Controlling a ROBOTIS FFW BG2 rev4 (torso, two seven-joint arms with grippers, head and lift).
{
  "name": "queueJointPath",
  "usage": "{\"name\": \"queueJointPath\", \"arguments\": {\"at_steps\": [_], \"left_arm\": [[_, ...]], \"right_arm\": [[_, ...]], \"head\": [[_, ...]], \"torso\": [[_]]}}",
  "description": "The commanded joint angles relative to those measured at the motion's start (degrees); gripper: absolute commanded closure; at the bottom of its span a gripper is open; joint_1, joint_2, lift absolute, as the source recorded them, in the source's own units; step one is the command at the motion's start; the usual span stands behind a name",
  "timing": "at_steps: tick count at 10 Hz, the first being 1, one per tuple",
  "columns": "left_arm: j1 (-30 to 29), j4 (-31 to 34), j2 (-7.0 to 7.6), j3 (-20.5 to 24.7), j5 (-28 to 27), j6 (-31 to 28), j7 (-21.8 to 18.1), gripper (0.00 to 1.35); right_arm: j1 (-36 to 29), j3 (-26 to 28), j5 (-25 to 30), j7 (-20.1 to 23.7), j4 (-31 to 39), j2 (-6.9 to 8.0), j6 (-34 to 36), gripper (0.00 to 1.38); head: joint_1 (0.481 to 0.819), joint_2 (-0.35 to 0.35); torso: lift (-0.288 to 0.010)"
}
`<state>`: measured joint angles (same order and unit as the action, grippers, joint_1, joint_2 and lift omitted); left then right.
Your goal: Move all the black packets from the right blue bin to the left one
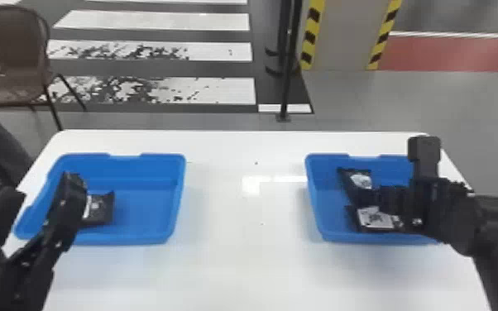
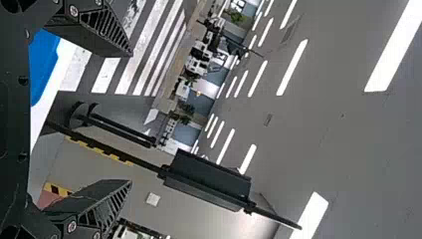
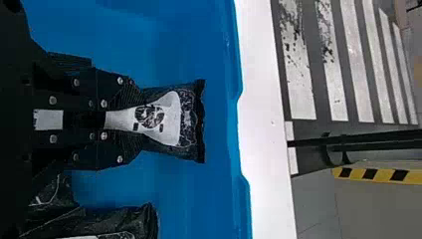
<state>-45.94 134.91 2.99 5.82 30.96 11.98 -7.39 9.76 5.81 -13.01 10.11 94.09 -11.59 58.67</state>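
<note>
Here, we have the right gripper (image 1: 378,195) clamped on a black packet (image 3: 169,119) with a white label, at the right blue bin (image 1: 329,236). We cannot tell whether that packet touches the bin's floor. On our near side of this hand, more black packets (image 1: 374,219) lie in the same bin. Our left gripper (image 1: 43,187) has its fingers wide apart. Just to this hand's right, one black packet (image 1: 102,209) rests in the left blue bin (image 1: 178,194), partly hidden behind a finger.
</note>
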Motion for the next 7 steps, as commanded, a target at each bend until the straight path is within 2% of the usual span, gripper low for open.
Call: {"name": "queueJointPath", "arguments": {"at_steps": [1,2,3,5,7], "left_arm": [[0.1,-0.3,0.0,-0.1,0.0,1.0,-0.1,0.13],[0.1,-0.3,0.0,-0.1,0.0,1.2,-0.1,0.13],[0.2,-0.3,0.0,-0.2,0.0,1.4,-0.1,0.13],[0.8,-0.4,-0.18,-0.3,0.0,1.1,-0.1,0.13],[1.4,-0.3,-0.18,-0.7,0.0,-0.2,-0.1,0.13]], "right_arm": [[-3.7,1.5,-2.1,0.3,4.6,0.17,-5.5,1.11],[-6.5,2.5,-4.7,0.6,8.2,0.25,-8.7,1.11],[-8.9,3.7,-8.7,3.0,10.5,0.25,-12.0,1.11],[-9.9,4.9,-14.9,14.2,8.5,0.25,-24.6,1.11],[-11.2,0.1,-20.8,22.1,7.9,0.25,-32.8,1.11]], "head": [[0.695,-0.026],[0.695,-0.024],[0.695,-0.017],[0.695,0.012],[0.695,0.054]], "torso": [[-0.14],[-0.14],[-0.14],[-0.14],[-0.14]]}}
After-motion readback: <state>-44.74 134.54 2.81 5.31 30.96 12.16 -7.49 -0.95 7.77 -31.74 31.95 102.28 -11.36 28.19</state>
